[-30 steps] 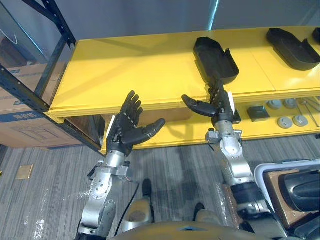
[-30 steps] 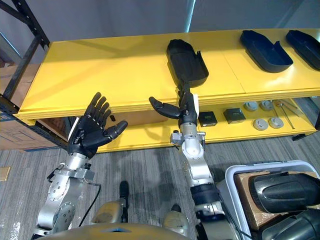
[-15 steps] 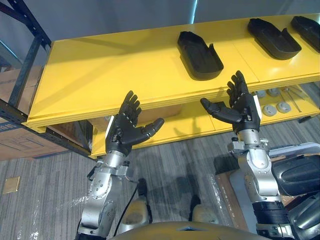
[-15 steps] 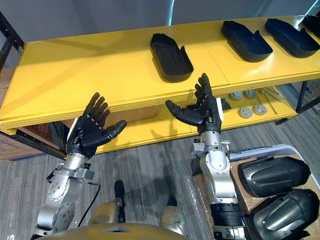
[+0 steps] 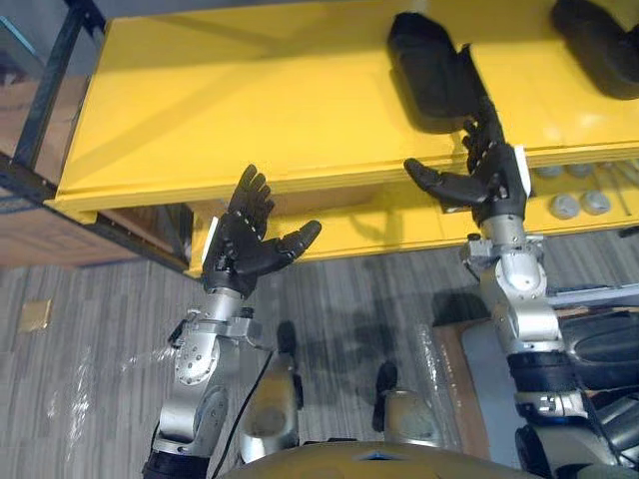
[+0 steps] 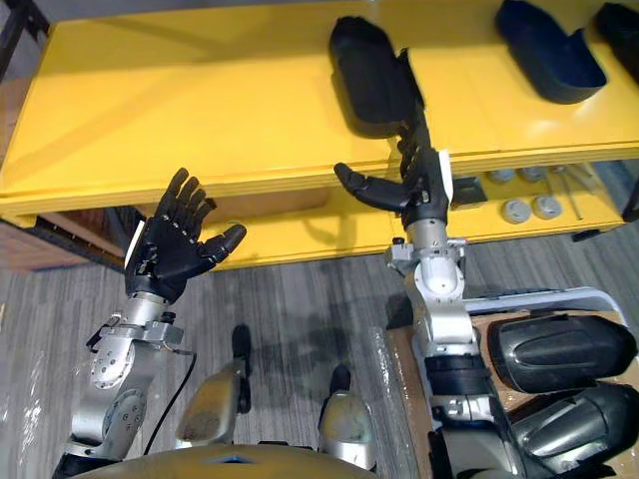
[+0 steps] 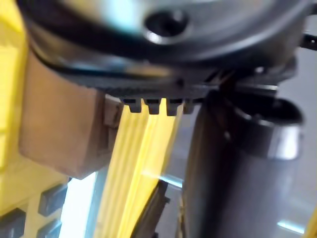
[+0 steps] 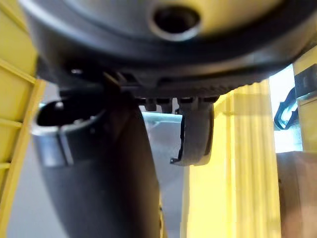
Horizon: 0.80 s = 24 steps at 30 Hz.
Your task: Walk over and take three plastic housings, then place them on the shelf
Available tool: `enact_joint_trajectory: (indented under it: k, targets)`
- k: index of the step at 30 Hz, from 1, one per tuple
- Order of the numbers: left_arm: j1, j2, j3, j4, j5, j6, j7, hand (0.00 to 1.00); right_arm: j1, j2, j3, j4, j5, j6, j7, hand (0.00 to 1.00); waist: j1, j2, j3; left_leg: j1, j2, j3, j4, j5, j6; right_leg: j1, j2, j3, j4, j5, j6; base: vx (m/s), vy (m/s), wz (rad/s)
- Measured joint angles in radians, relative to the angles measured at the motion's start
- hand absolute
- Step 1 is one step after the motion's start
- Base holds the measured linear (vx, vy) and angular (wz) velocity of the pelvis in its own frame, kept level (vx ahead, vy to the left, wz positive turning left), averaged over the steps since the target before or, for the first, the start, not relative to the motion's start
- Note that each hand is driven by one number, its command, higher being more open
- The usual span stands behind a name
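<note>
Housings (image 5: 429, 70) lie on the yellow shelf (image 5: 250, 100) in the left eye view. One dark shell sits just above the right hand (image 5: 484, 180), and a second housing (image 5: 599, 30) lies near the shelf's right end. The right hand is spread wide with straight fingers, thumb out to the side, holding nothing. Its fingertips stand at the shelf's front edge, below the near shell, and I cannot tell whether they touch it. The left hand (image 5: 245, 244) is also fully open and empty, palm inward, in front of the shelf edge and well apart from any shell.

In the right eye view a bin (image 6: 539, 297) stands on the floor at the robot's right. Two more dark shells (image 6: 559, 354) rest in it on brown card. With both palms empty, the step in hand looks like a push of the near shell further onto the shelf. The right hand should go on forward over the shelf edge and nudge the placed shell into place.

The left wrist view gives the shelf's yellow edge and a brown box (image 7: 54, 124) under it — the hand is close to the rack, so it needs room too.

The right wrist view shows a straight finger (image 8: 195, 131) against the yellow edge, with nothing in the grasp.
</note>
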Motion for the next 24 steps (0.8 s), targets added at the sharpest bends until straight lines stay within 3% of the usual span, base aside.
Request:
enact_joint_trajectory:
  k: [10, 19, 24]
  targets:
    - [0.001, 0.004, 0.016, 0.032, -0.034, -0.011, 0.003, 1.00, -0.187, -0.085, -0.005, 0.140, 0.009, -0.008, -0.023, 1.00, 0.020, 0.021, 0.079, -0.069, -0.002, -0.050, 0.073, -0.005, -0.005, -0.083, -0.018, -0.028, 0.159, -0.077, -0.018, -0.06, -0.029, 0.12]
    - [0.002, -0.002, -0.027, 0.043, -0.044, -0.036, 0.011, 1.00, -0.228, -0.085, -0.003, 0.151, 0.013, -0.028, -0.044, 1.00, 0.048, 0.028, 0.083, -0.119, -0.008, -0.053, 0.125, -0.022, -0.005, -0.158, -0.045, -0.034, 0.289, -0.139, -0.025, -0.05, -0.044, 0.04]
    - [0.014, -0.005, -0.026, 0.040, -0.044, -0.037, 0.007, 1.00, -0.103, -0.059, -0.001, -0.044, 0.002, -0.025, -0.041, 1.00, 0.042, 0.027, 0.082, -0.093, -0.007, -0.053, 0.121, -0.021, -0.002, -0.124, -0.036, -0.029, 0.258, -0.131, -0.017, 0.01, -0.010, -0.01]
